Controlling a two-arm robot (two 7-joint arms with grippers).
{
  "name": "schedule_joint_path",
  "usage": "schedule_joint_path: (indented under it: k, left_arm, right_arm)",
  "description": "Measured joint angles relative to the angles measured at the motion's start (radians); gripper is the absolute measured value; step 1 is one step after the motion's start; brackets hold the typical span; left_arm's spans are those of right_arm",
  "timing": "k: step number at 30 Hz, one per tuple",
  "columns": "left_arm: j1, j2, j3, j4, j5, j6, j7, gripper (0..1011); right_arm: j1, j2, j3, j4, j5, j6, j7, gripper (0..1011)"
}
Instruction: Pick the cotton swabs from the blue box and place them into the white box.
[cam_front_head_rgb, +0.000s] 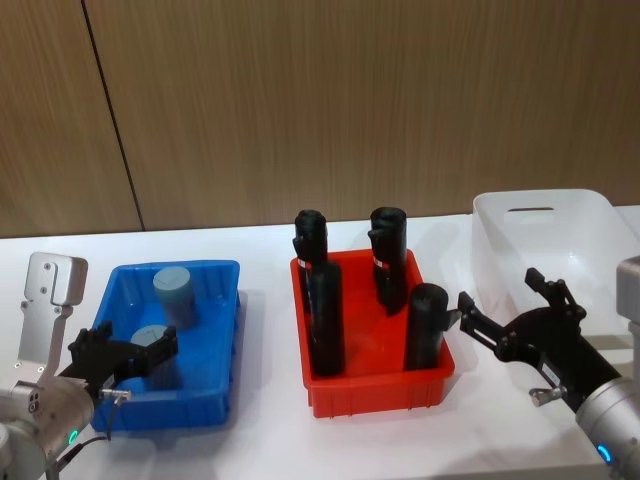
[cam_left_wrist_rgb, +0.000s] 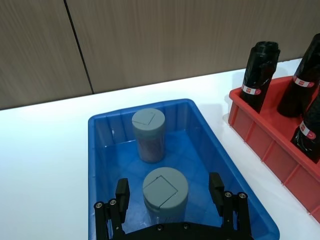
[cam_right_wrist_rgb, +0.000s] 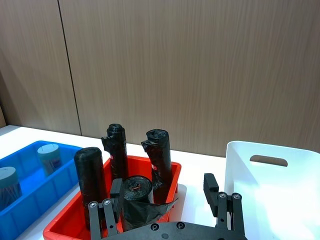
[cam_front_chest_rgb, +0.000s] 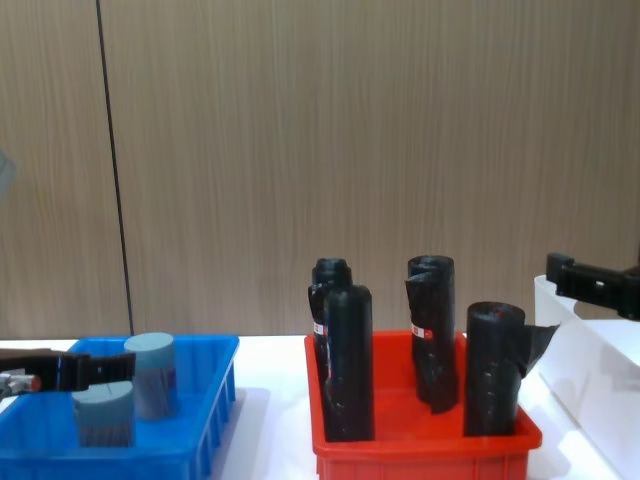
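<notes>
Two cotton swabs tubs with grey-blue lids stand in the blue box (cam_front_head_rgb: 215, 345), the far tub (cam_front_head_rgb: 172, 296) toward the back and the near tub (cam_front_head_rgb: 150, 352) toward the front. My left gripper (cam_front_head_rgb: 125, 352) is open, low over the box's front end, with one finger on each side of the near tub (cam_left_wrist_rgb: 165, 192) and a gap on both sides. The white box (cam_front_head_rgb: 590, 225) stands at the far right. My right gripper (cam_front_head_rgb: 507, 296) hangs open beside that box's near-left corner, holding nothing.
A red bin (cam_front_head_rgb: 375, 390) with several upright black rolls (cam_front_head_rgb: 325, 320) stands in the middle, between the blue and white boxes. The nearest roll (cam_front_head_rgb: 427, 325) is close to my right gripper's fingers. A wooden wall runs behind the white table.
</notes>
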Motion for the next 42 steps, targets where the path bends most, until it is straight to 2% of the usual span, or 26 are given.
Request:
schedule_joint_path:
  k: [14,33,42]
  left_arm:
    - [-0.043,-0.020,-0.004,0.079,-0.006,0.051,-0.046,1004]
    - [-0.114,-0.052,0.000,0.207,0.028,0.060,-0.119,1000]
    - [-0.139,-0.063,0.004,0.255,0.048,0.039,-0.152,783]
  right_arm:
    - [0.000,0.000,0.000,0.000,0.000,0.000,0.000,1002]
    - [0.000,0.000,0.000,0.000,0.000,0.000,0.000,1002]
    - [0.000,0.000,0.000,0.000,0.000,0.000,0.000,1002]
